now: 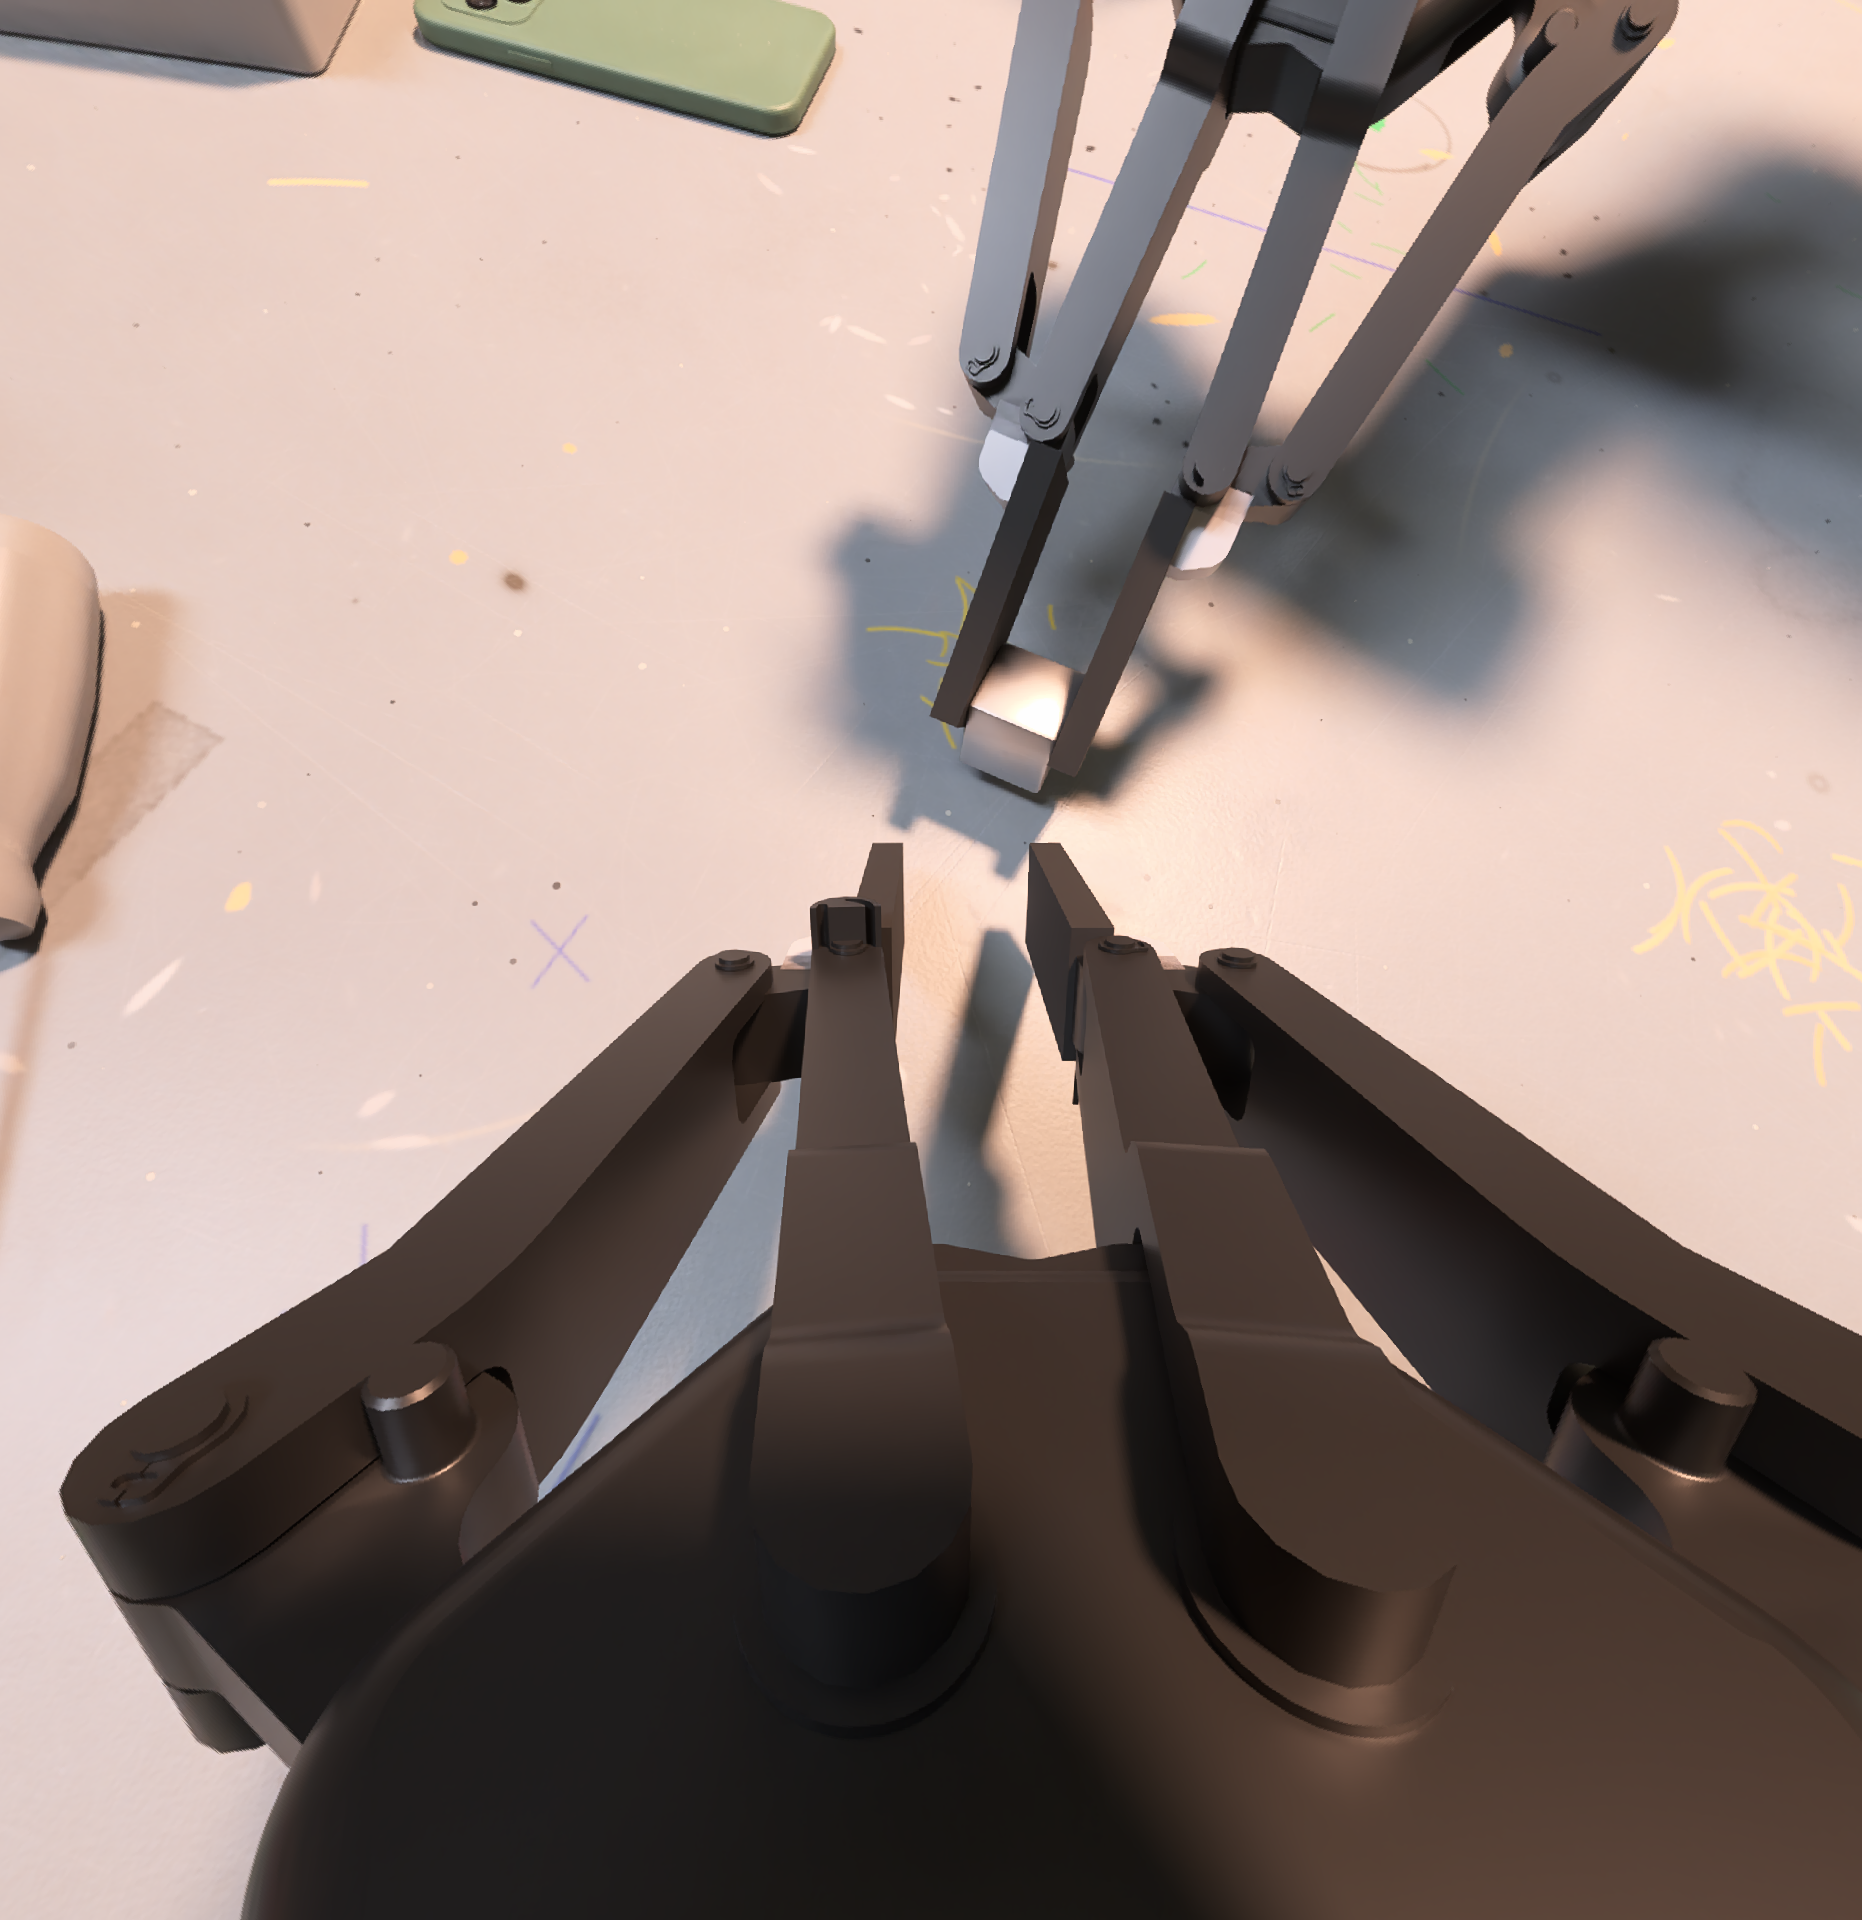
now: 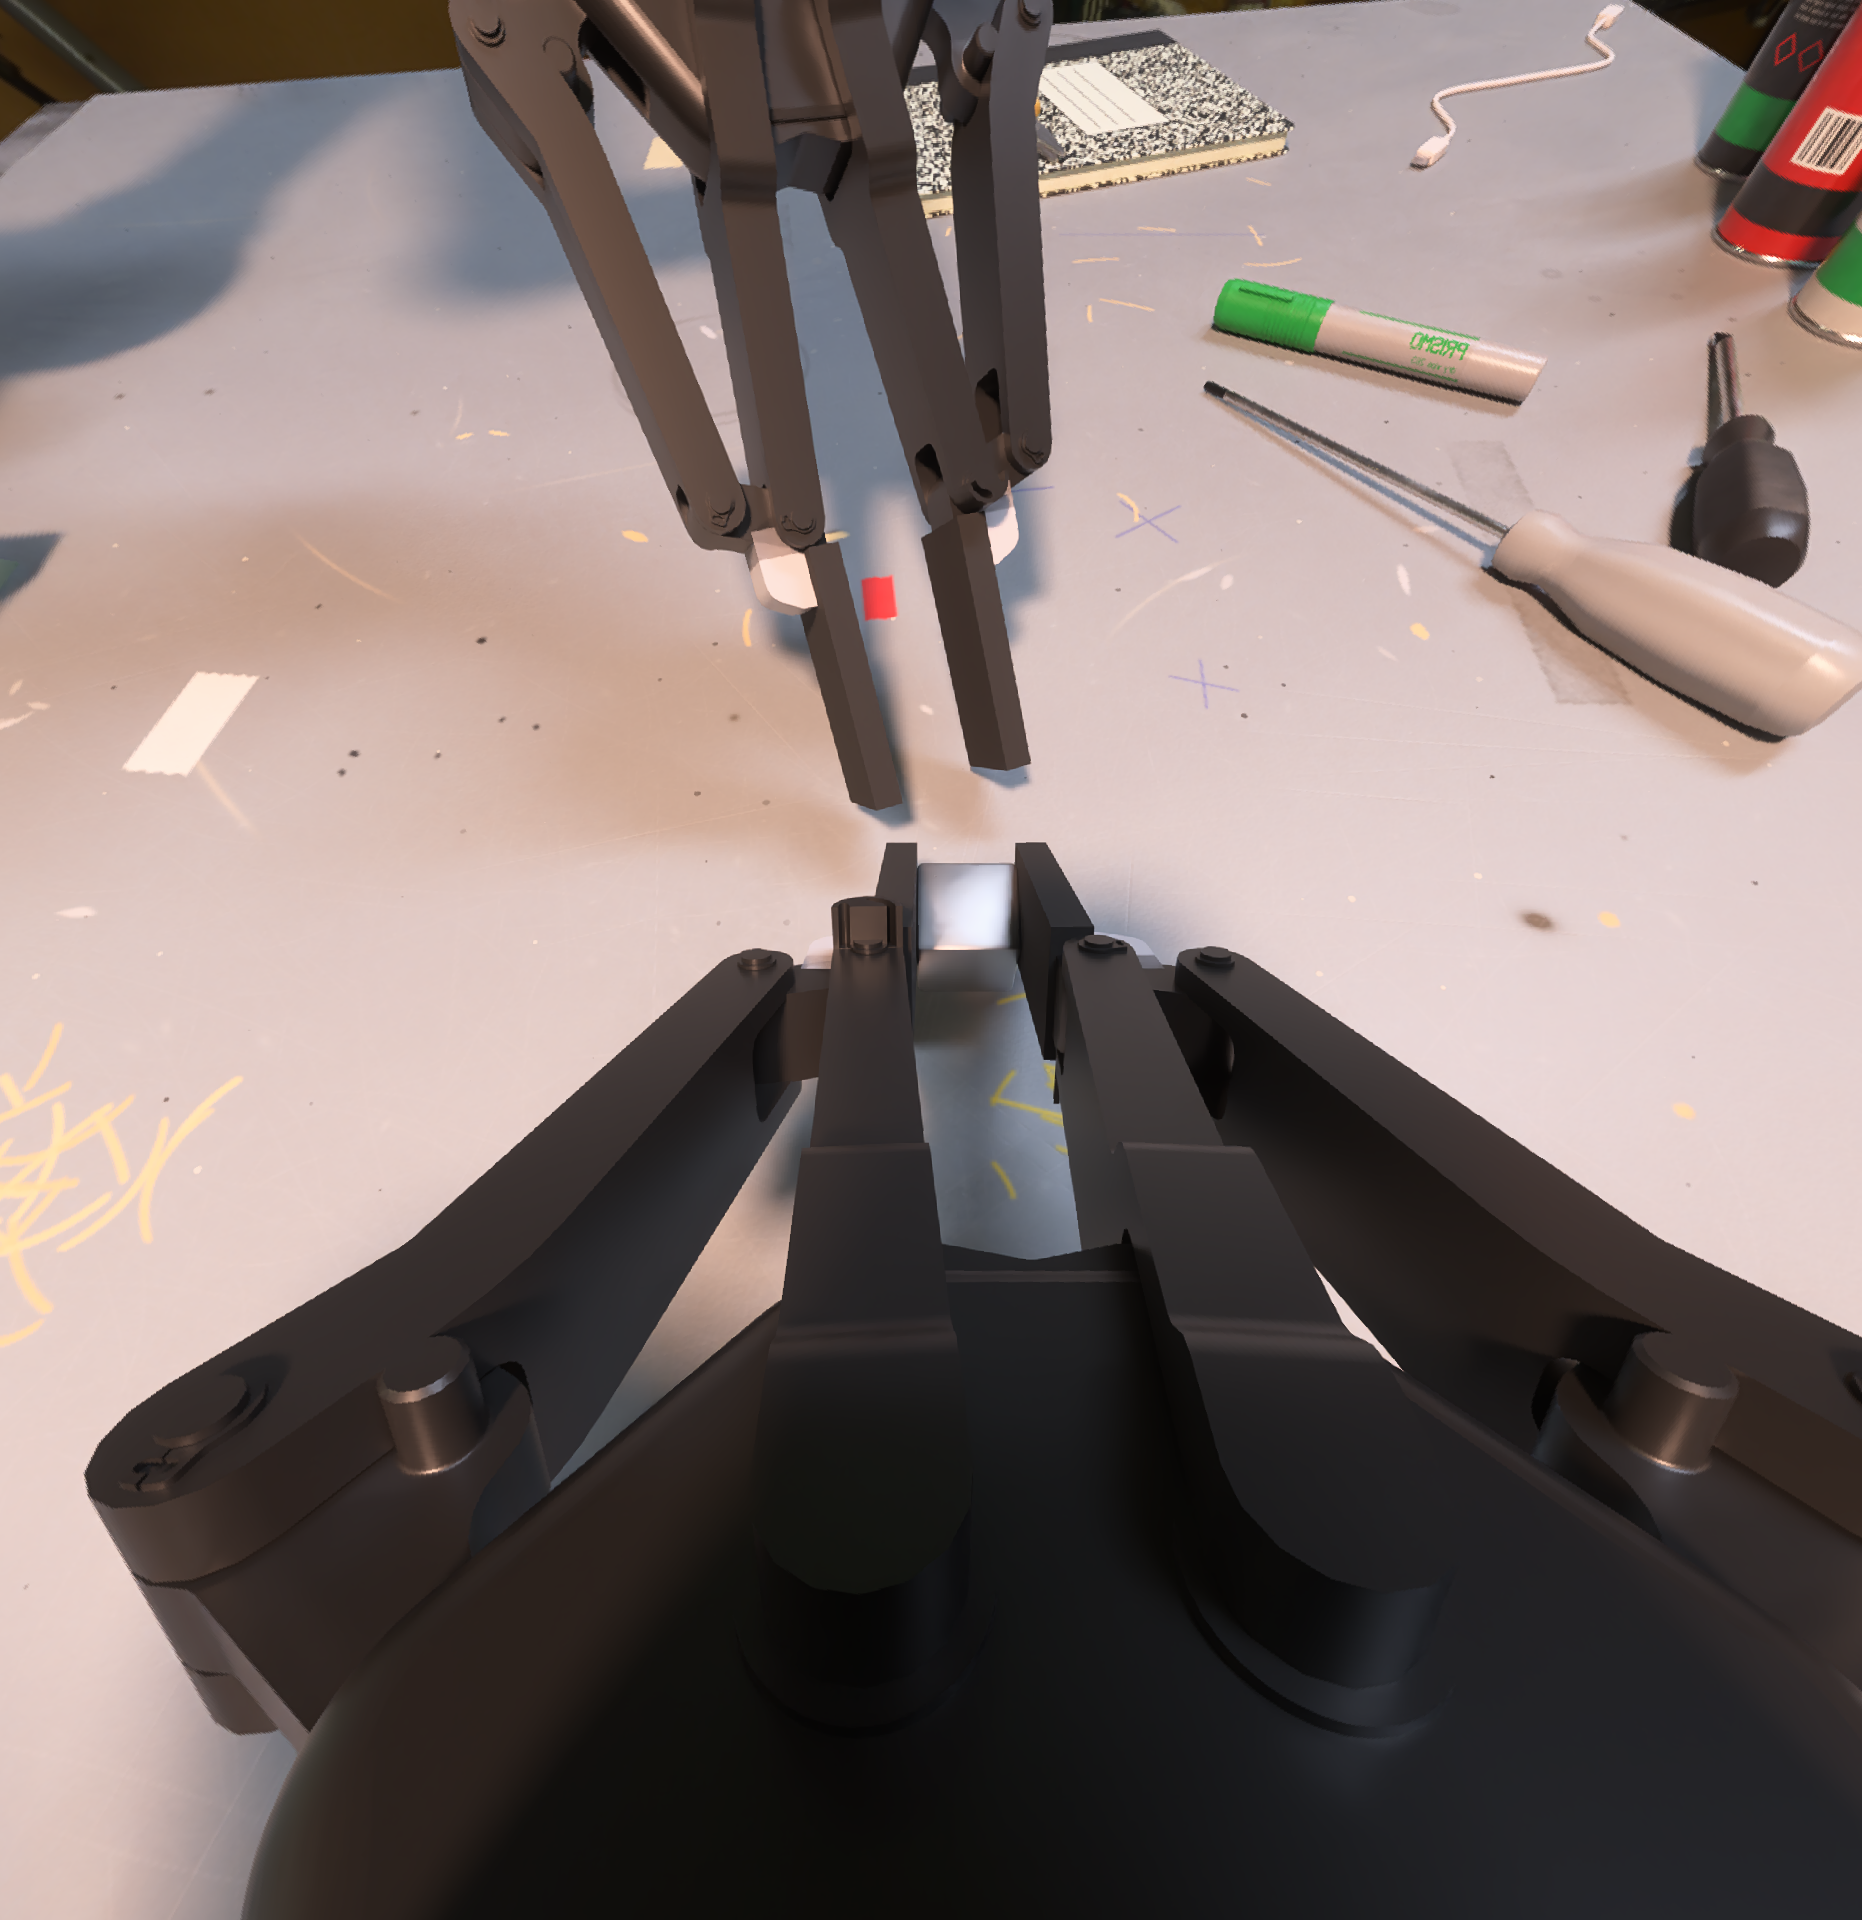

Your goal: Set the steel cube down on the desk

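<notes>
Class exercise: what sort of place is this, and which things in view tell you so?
Probably a workshop desk: its top is paint-flecked and scribbled on, with screwdrivers, a green marker and spray cans lying about.

Each end effector (image 1: 965, 862) (image 2: 965, 862) is matte dark grey-brown: a rounded housing, long flat linkage bars joined by cylindrical pins and slotted screws, slim rectangular black fingers (image 2: 994, 644), and white knuckle caps (image 2: 783, 578).

Cube (image 2: 963, 904) between right hand (image 2: 965, 864) fingers, near desk (image 2: 387, 935); left hand (image 2: 937, 784) just beyond, empty; screwdriver (image 2: 1592, 592), marker (image 2: 1374, 338) right; notebook (image 2: 1135, 114) behind.
</notes>
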